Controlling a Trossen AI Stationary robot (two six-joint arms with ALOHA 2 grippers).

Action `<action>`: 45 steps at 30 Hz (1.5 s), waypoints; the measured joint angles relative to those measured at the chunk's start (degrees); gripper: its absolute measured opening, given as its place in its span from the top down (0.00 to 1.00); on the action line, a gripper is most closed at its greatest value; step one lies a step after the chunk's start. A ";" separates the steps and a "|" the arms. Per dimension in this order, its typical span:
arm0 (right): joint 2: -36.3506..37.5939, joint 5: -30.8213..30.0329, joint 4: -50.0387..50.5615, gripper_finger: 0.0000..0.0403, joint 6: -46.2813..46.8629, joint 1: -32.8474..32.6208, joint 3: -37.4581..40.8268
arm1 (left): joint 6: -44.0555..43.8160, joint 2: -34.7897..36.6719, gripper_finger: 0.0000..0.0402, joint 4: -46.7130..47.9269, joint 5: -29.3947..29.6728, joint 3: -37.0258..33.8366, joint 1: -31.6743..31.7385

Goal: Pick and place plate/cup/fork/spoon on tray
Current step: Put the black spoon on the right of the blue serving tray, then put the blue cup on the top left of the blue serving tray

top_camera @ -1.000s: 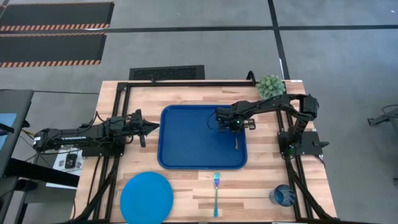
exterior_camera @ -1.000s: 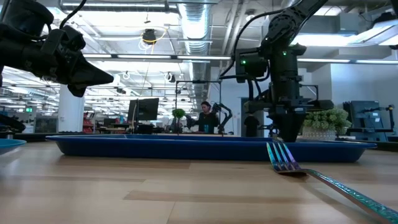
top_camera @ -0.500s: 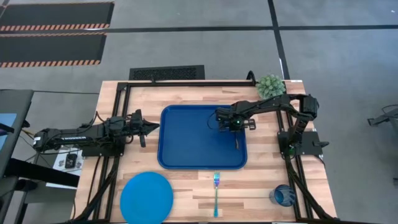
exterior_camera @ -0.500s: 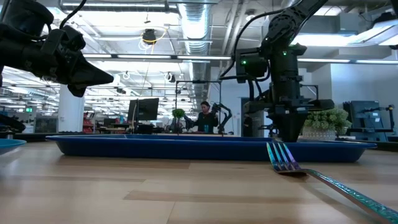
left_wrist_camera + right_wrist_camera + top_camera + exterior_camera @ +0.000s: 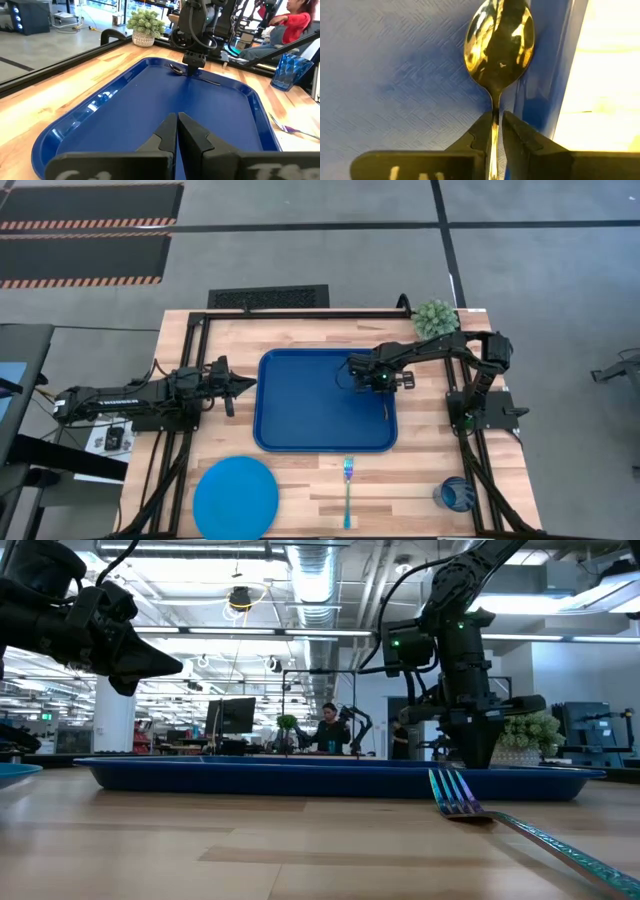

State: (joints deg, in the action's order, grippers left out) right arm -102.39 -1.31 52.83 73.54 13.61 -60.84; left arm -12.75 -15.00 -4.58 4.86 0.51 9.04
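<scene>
The dark-blue tray point(image 5: 300, 405) lies mid-table. The grey spoon point(image 5: 499, 45) is on its right part, next to the rim, and also shows in the left wrist view point(image 5: 176, 69). My right gripper point(image 5: 383, 387) stands over it, pointing down, part open around the spoon. My left gripper point(image 5: 245, 383) is shut and empty, hovering just left of the tray. The bright blue plate point(image 5: 236, 496), the light-blue fork point(image 5: 348, 490) and the dark-blue cup point(image 5: 456, 495) rest on the wood near the near edge. My right gripper has the spoon's neck point(image 5: 495, 114), just behind the bowl, between its two fingers. The fingers come from above, pointing down. The spoon lies about level on the tray floor, its bowl toward the far edge and its handle point(image 5: 212, 82) toward the near edge.
A small potted plant point(image 5: 436, 317) stands at the far right corner. Black frame rails point(image 5: 190, 360) run along the table's sides. People sit in the room beyond the table point(image 5: 295, 22).
My right gripper has shifted a little toward the table's right edge and turned about its upright axis. The spoon has gone with it, closer to the tray's right rim.
</scene>
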 joint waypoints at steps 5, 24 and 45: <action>-0.02 -0.03 -0.05 0.83 0.00 0.00 0.00 | -0.02 0.00 1.00 0.00 0.00 0.00 0.00; -0.02 -0.05 -0.14 0.83 1.03 -0.02 -0.04 | -0.09 0.00 1.00 0.00 0.00 0.00 0.00; 0.48 -3.83 8.78 0.83 -8.39 -1.81 -9.26 | -0.13 0.01 1.00 0.00 0.00 0.00 -0.01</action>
State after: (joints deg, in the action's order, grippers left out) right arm -101.91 -5.15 61.60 65.14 11.80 -70.10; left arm -12.88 -15.00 -4.58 4.86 0.51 9.02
